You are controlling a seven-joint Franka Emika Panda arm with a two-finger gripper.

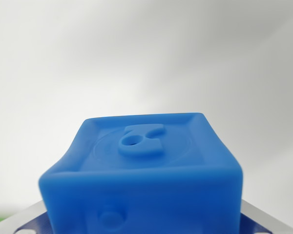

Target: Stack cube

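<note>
Blue cube [146, 170] fills the near view, hiding any target below; whether the hand pinches it cannot be told. Blind release could misalign the stack.

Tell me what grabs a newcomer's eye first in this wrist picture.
A soft-looking bright blue cube fills the lower middle of the wrist view, its recessed top bearing a raised blob with a hole. Behind it lies a plain white background; grey metallic edges peek out beneath the cube.
</note>
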